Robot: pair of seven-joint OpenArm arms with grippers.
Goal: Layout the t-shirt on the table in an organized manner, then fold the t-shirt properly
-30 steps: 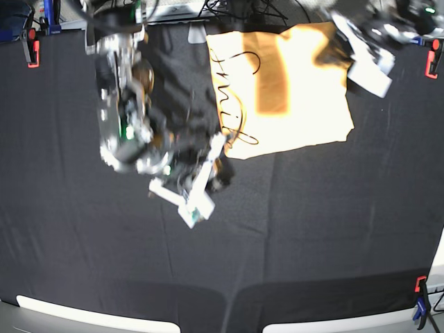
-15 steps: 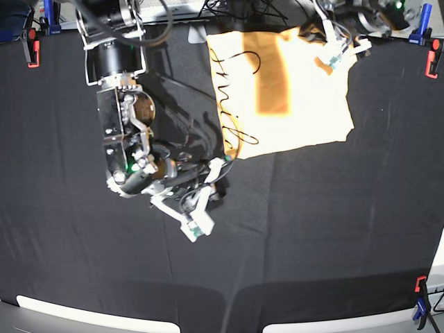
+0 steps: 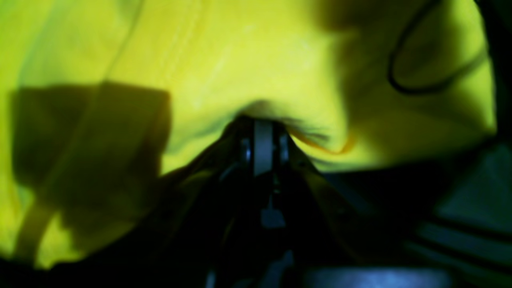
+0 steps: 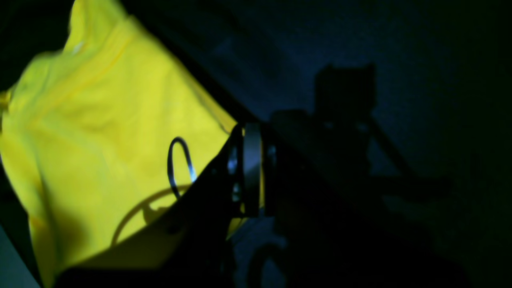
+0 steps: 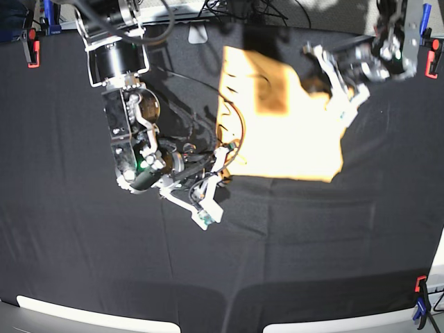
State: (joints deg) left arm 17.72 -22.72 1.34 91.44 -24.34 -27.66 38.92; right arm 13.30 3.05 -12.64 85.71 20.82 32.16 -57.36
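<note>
T-shirt [image 5: 277, 132] is my landmark, and the black table [image 5: 312, 257] is under it, reaching past it on all sides. In the base view, the right arm [image 5: 128, 125] stands at the left of the t-shirt, and the left arm [image 5: 397, 48] comes from its upper right. The t-shirt is held up over the table, in the upper part of that view, with bent edges and a slanting top. Some black writing [image 5: 229, 91] runs near its left side.

The left gripper [image 3: 262, 130], at the t-shirt's right part, is clenched on its cloth, which bunches around the fingertips. The right gripper [image 4: 251, 134] is closed too, grasping the t-shirt at its lower left corner. Smallest are the red and blue clamps: one [image 5: 32, 50] is well apart to the t-shirt's left, another [image 5: 421, 304] to its lower right.
</note>
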